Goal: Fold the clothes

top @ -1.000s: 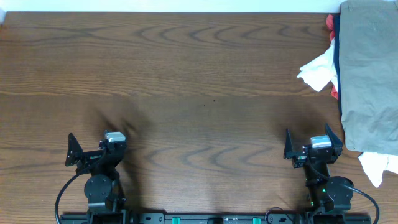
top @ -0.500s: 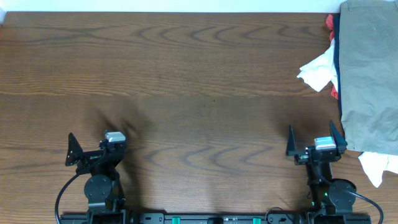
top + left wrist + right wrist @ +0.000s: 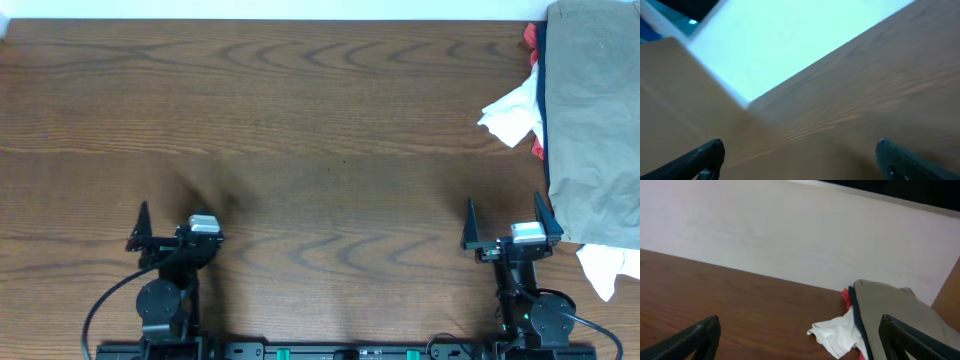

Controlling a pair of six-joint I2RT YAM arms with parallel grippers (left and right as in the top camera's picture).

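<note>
Altogether: one khaki shorts (image 3: 595, 110), two white cloths (image 3: 512, 112) (image 3: 603, 268), two gaping pincers (image 3: 172, 225) (image 3: 506, 215).

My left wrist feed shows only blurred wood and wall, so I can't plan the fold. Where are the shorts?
Observer: The khaki shorts lie at the right edge of the table, partly outside the overhead frame.
Operator: Is anything lying against them?
Observer: A crumpled white cloth pokes out beside their left edge.
Operator: Is the right arm on them?
Observer: No. The right gripper stands open close beside their near corner, holding nothing.
</note>
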